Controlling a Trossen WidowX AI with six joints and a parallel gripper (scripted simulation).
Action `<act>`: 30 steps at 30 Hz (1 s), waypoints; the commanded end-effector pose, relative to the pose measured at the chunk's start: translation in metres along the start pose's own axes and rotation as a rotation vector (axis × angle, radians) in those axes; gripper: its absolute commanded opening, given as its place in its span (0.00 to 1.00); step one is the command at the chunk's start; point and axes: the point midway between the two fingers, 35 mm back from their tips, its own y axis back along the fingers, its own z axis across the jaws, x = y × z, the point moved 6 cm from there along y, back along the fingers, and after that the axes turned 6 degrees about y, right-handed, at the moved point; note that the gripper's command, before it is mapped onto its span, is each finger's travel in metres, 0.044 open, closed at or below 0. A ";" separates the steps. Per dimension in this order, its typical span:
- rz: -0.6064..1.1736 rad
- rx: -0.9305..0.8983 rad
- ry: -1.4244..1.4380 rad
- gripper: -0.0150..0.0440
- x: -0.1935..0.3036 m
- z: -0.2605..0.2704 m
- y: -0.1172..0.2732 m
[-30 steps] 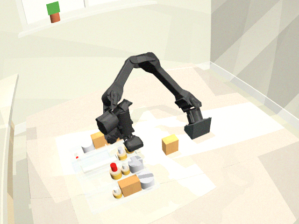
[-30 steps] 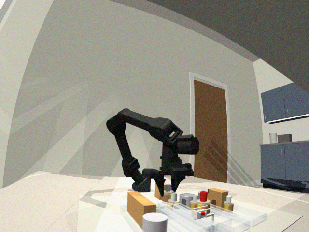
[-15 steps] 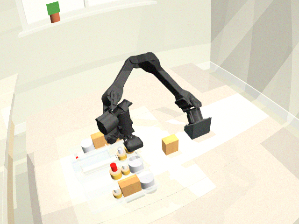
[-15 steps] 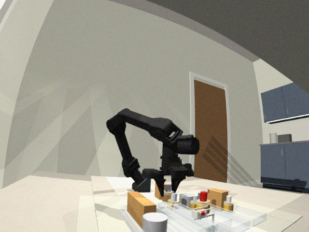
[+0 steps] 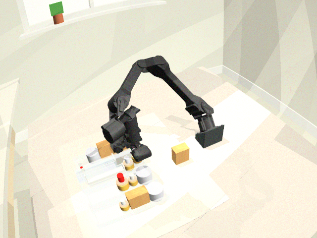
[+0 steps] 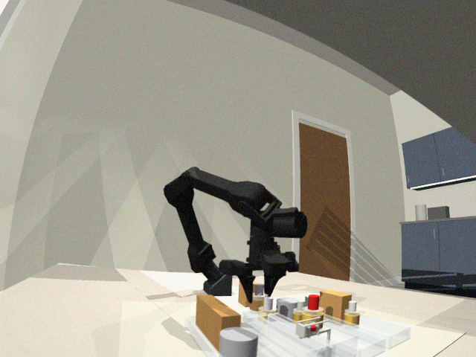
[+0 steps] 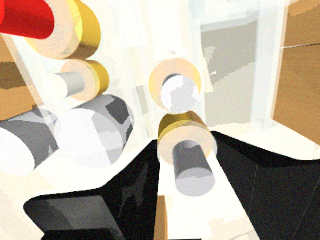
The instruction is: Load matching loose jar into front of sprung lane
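Top view: the wrist housing covers the gripper (image 5: 136,156) almost wholly, so its fingers and the held jar cannot be made out; the lane jar (image 5: 129,163), yellow with a grey cap, stands at the front end of the clear pusher lane (image 5: 99,167), just beside the gripper. Exterior view: the dark fingers (image 6: 248,285) hang down on either side of a grey-capped jar (image 6: 259,290), whose lower body is hidden behind nearer items; the clear lane walls are hard to trace. Wrist view: the gripper (image 7: 187,165) is clenched at partial width on the held jar (image 7: 187,155), gripped at its yellow body; the lane jar (image 7: 176,87) stands just ahead, contact between the two uncertain.
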 end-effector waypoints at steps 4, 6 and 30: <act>-0.016 0.009 -0.005 0.25 -0.003 -0.001 0.000; -0.016 0.009 -0.005 0.25 -0.003 -0.001 0.000; -0.016 0.009 -0.005 0.25 -0.003 -0.001 -0.006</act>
